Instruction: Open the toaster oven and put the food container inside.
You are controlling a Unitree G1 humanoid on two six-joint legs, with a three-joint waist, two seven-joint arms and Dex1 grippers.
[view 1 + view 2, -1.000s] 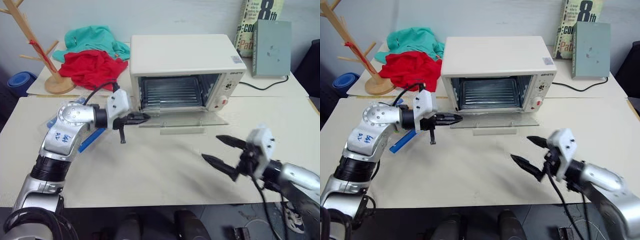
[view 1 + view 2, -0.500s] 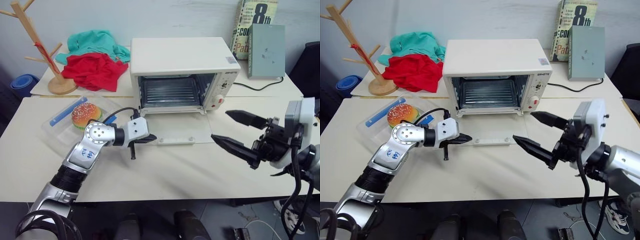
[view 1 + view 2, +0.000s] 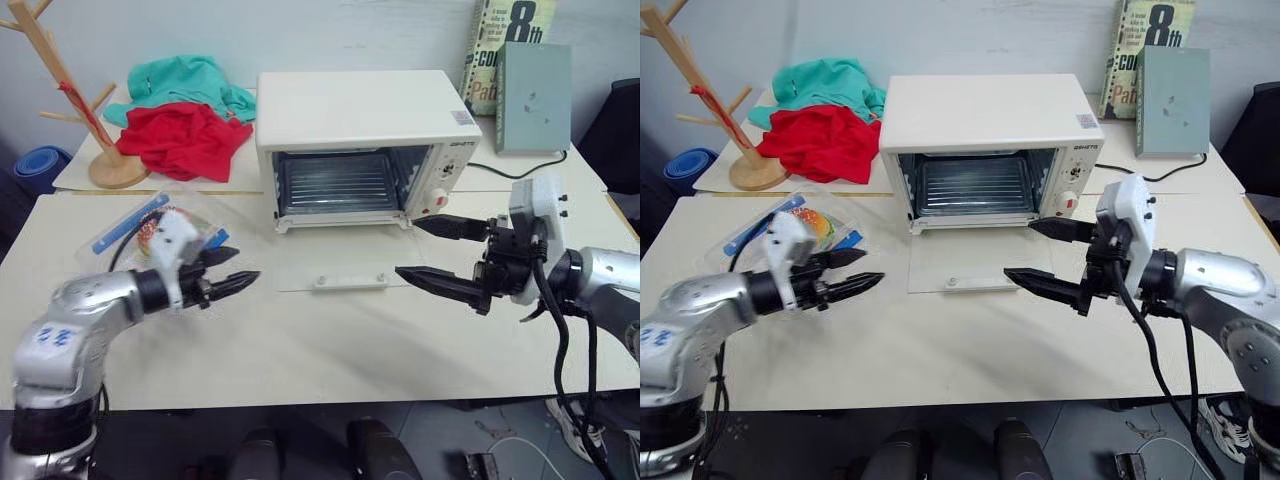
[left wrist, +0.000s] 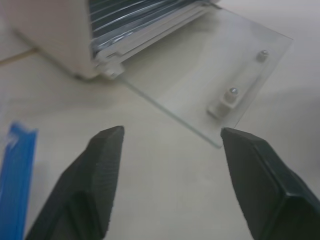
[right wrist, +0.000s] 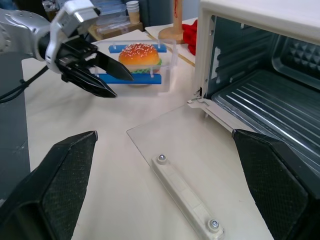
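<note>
The cream-white toaster oven (image 3: 360,115) stands at the back of the table. Its glass door (image 3: 340,262) lies flat on the tabletop, and the wire rack (image 5: 270,107) inside is bare. The food container (image 5: 137,62), a clear box with blue clips and a toy hamburger, rests on the table left of the oven. My left gripper (image 3: 868,268) is moving, open, just in front of the container, pointing toward the door. My right gripper (image 3: 408,247) is open above the door's right edge, in front of the red knobs, with nothing between its fingers.
A wooden mug tree (image 3: 75,100) and red and teal cloths (image 3: 185,135) sit at the back left. Books (image 3: 520,75) lean on the wall at the back right, and a black cable (image 3: 510,172) runs behind the oven.
My left gripper has drawn back from the door to the left, still moving by the container, and has gone from shut to open. The door now lies flat. My right gripper rose and moved toward the oven.
</note>
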